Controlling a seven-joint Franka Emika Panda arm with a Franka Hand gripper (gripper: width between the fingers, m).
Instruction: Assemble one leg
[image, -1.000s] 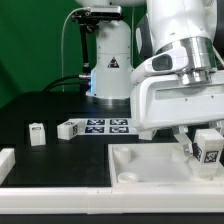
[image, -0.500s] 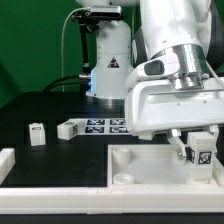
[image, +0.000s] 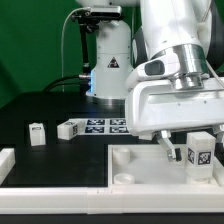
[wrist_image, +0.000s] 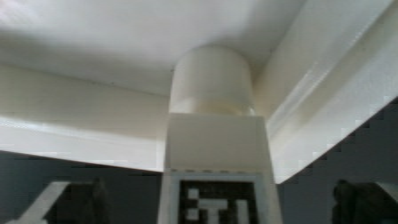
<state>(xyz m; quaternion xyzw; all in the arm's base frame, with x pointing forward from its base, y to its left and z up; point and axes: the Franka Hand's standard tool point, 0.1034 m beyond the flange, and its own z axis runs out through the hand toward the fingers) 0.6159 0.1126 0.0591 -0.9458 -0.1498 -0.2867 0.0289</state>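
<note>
The leg (image: 198, 156), a small white block with a black-and-white tag, stands upright on the large white square panel (image: 135, 162) at the exterior view's right. My gripper (image: 194, 150) hangs over it, open, with a dark finger on each side and a gap between each finger and the leg. In the wrist view the leg (wrist_image: 217, 120) fills the middle. Its rounded end points into a corner of the panel (wrist_image: 89, 110). The dark fingers (wrist_image: 63, 205) stand clear of the leg's sides around my gripper (wrist_image: 214, 205).
Two more small tagged leg blocks (image: 37, 133) (image: 68, 129) lie on the black table at the exterior view's left, next to the marker board (image: 105, 125). A white rail end (image: 5, 160) shows at the left edge. The arm's base (image: 110, 60) stands behind.
The gripper moved the leg slightly to the exterior view's left and down onto the panel. Its fingers then spread apart and let go of it.
</note>
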